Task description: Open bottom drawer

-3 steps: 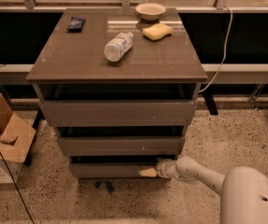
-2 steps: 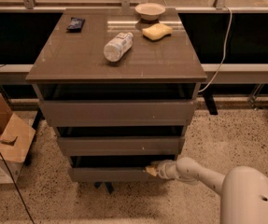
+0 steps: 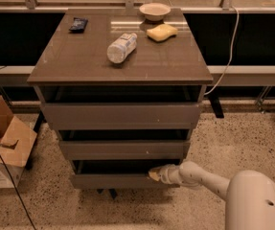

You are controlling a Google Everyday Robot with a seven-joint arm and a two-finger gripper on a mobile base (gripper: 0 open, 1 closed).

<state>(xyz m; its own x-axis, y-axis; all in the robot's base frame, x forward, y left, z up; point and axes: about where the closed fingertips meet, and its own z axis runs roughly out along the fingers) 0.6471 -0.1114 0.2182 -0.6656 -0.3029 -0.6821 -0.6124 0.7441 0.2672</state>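
The bottom drawer is the lowest and narrowest grey-brown flat front of the cabinet, pulled out a little with a dark gap above it. My gripper sits at the top edge of that front, right of its middle, at the end of my white arm that reaches in from the lower right. The middle drawer and the top drawer stand above it.
On the cabinet top lie a plastic bottle, a yellow sponge, a white bowl and a dark packet. A cardboard box stands on the speckled floor at left. A white cable hangs at right.
My gripper has begun to open and the bottom drawer has come out a little; the dark gap above its front is wider.
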